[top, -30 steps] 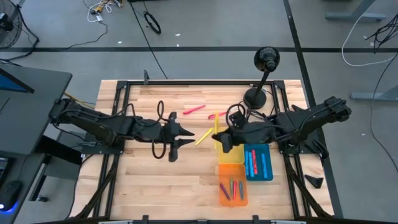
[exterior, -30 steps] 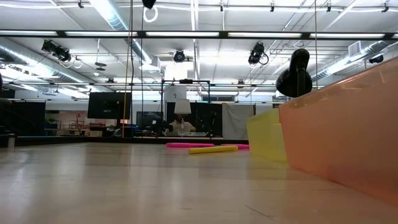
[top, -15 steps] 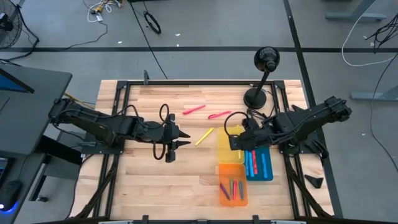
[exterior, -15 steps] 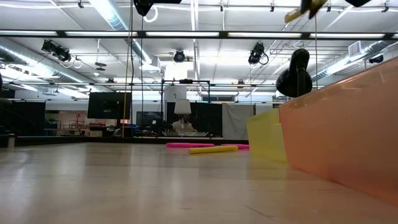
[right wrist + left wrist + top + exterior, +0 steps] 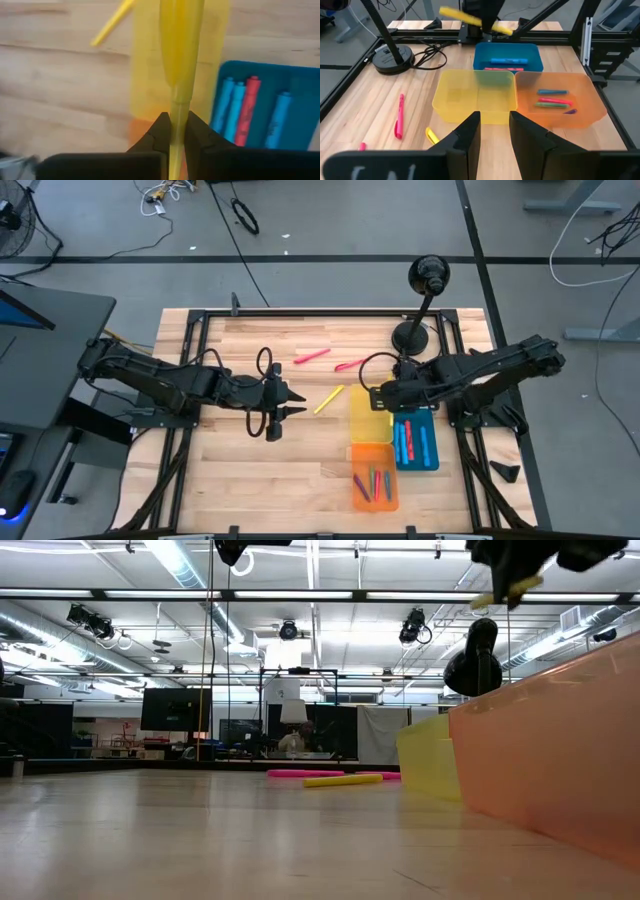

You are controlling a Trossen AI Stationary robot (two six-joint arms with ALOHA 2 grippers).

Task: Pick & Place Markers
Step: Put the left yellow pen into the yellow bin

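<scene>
My right gripper (image 5: 383, 398) hangs over the yellow tray (image 5: 368, 425), shut on a yellow marker (image 5: 470, 18), which the low view shows high above the table (image 5: 505, 592). On the bare wood lie another yellow marker (image 5: 329, 399) and two pink markers (image 5: 312, 356) (image 5: 350, 364). Several markers lie in the blue tray (image 5: 415, 442) and several in the orange tray (image 5: 374, 478). My left gripper (image 5: 290, 402) waits at the table's middle left, open and holding nothing; its fingers (image 5: 467, 137) point toward the trays. My right gripper pinches the yellow marker's barrel (image 5: 176, 107) between its two fingers, roughly at mid-length. The fingers come steeply from above and lie across the marker. The marker is lifted clear, close to level, over the yellow tray.
A black lamp with a round base (image 5: 410, 335) and its cable stand at the far right, behind the trays. The three trays sit side by side at the near right. Open wood lies at the table's middle and near left.
My right gripper has carried the yellow marker from the yellow tray's left side toward the table's right edge, over that tray. It has sunk, tipped to point steeply down and rolled, so the marker has turned about. The fingers stay shut on it.
</scene>
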